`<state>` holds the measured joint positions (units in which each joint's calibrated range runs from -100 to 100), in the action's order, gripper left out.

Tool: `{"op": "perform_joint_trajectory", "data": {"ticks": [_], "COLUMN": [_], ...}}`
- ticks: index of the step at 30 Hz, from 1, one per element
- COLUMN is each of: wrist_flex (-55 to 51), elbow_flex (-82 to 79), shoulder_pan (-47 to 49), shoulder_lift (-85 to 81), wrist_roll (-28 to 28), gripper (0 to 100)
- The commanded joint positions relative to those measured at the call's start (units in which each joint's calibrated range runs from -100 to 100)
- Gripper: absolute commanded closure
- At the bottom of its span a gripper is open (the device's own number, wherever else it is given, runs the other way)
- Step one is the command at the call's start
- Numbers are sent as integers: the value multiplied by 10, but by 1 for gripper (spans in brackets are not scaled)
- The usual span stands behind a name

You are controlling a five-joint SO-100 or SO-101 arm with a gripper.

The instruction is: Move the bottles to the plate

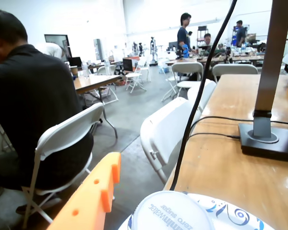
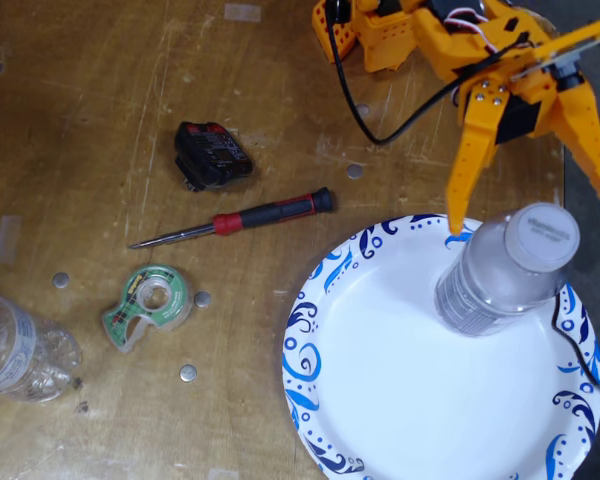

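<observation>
One bottle (image 2: 505, 275) stands upright on the plate (image 2: 380, 400), near its upper-right rim. Gripper (image 2: 530, 215) spread wide around it, holding nothing. Risk: a finger clips it on retreat and topples it. Second bottle (image 2: 15, 350) stands far left, off-plate.

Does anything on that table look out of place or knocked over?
One bottle stands upright at the fixed view's left edge, far from the plate, while the other bottle stands upright on it. Nothing looks spilled.

Orange claw (image 2: 530, 215) spread wide, fingers roughly level, arm stretched forward.
</observation>
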<state>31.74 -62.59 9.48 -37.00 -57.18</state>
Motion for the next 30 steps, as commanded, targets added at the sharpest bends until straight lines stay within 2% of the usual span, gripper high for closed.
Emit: {"op": "perform_joint_trajectory", "data": {"ticks": [1, 4, 10, 14, 25, 30], "wrist_flex": [1, -28, -143, -199, -197, -197], "elbow_flex": [-4, -5, -5, -6, 11, 89], "shoulder_pan": [-3, -41, -148, -217, -473, -534], "shoulder_lift": [-59, -91, -154, -192, -171, -91], "wrist_roll": [0, 2, 2, 2, 2, 5], "gripper": [57, 61, 76, 83, 85, 84]}}
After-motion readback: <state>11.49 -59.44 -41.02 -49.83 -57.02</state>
